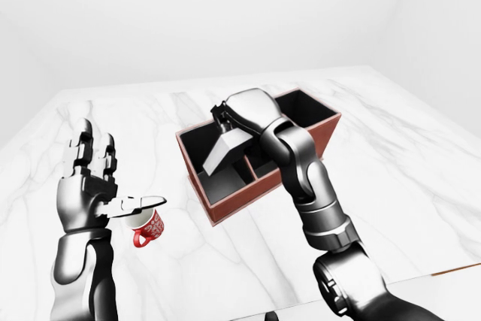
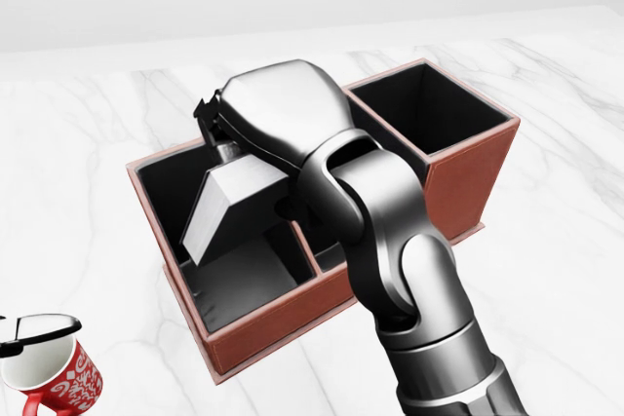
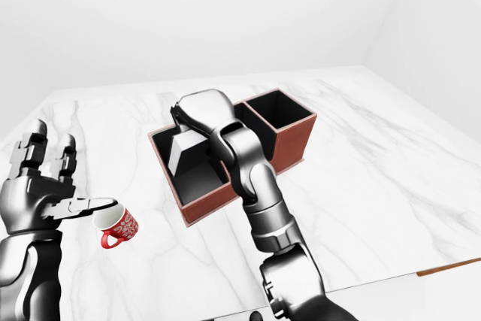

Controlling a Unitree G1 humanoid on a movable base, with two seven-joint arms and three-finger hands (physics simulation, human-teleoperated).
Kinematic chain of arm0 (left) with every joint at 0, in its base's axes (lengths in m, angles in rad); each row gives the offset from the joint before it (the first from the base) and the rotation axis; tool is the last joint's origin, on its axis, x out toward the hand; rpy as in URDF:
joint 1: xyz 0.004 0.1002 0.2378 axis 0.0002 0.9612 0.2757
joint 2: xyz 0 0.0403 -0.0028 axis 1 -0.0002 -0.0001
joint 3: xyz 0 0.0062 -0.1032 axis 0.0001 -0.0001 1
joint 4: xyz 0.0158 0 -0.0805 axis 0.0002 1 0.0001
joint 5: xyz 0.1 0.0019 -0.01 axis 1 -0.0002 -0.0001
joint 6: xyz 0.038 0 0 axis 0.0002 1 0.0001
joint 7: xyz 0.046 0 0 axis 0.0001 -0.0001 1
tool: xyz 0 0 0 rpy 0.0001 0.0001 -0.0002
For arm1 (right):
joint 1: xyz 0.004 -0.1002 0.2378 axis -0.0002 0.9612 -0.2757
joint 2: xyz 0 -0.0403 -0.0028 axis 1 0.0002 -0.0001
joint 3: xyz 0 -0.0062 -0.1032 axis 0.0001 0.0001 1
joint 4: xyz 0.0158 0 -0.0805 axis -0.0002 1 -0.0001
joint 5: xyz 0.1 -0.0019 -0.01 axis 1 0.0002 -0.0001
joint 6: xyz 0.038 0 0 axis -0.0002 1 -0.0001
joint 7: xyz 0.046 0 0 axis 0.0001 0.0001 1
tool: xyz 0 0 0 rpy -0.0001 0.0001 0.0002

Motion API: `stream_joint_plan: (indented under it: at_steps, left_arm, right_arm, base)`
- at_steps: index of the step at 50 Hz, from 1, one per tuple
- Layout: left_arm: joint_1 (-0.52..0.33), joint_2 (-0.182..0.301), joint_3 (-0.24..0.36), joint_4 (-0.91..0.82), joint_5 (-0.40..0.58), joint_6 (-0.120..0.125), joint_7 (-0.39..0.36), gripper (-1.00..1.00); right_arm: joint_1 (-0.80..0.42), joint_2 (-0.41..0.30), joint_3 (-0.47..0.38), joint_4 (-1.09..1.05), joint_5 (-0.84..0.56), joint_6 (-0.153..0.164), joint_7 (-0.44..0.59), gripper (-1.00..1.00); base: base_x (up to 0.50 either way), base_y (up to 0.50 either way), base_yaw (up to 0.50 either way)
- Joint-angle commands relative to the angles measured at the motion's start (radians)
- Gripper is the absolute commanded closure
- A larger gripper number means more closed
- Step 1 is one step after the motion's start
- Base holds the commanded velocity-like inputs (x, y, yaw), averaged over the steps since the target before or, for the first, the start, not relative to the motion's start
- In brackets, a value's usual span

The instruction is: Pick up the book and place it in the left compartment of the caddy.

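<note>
Two hands on record. Left hand [image 1: 89, 186]: fingers spread, empty, raised near the worktop's [image 1: 391, 178] near-left edge, just above a red mug [image 1: 146, 225]. Right hand [image 2: 278, 119]: fingers closed on the grey book [image 2: 219, 204], held tilted, its low end inside the left compartment of the caddy [image 2: 292, 323]. Step: placement. Next: lower, then release.

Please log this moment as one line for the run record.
right hand: holds book tilted | over caddy left compartment | left hand: open, idle
</note>
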Motion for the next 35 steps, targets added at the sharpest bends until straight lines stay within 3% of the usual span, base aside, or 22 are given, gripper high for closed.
stream_joint_plan:
  at_steps: [1,35]
  left_arm:
    - [0.001,-0.001,-0.002,0.013,0.001,0.0,-0.003,-1.0]
    - [0.013,-0.002,0.012,0.031,-0.01,0.0,-0.012,-1.0]
  right_arm:
    - [-0.01,0.017,-0.004,0.05,-0.025,0.0,-0.123,1.0]
    - [-0.044,0.031,0.017,0.352,-0.065,0.0,-0.34,1.0]
  base:
    - [0.0,0.0,0.0]
    - [0.0,0.0,0.0]
